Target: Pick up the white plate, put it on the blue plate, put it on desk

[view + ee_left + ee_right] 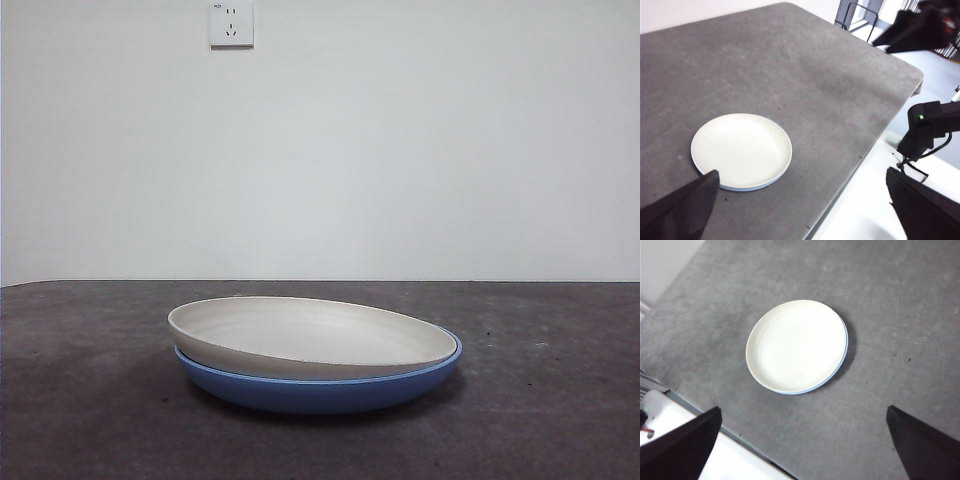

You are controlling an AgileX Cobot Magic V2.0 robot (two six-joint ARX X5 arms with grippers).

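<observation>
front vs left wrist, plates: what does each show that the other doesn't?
Front only: the white plate sits tilted in the blue plate, one side raised; also a wall socket. Left wrist only: the stack seen from above, blue showing just as a thin rim, and the other arm off the desk's edge. Both: white stacked on blue on the desk, no gripper touching.

White plate (310,335) hides most of the blue plate (320,388).
</observation>
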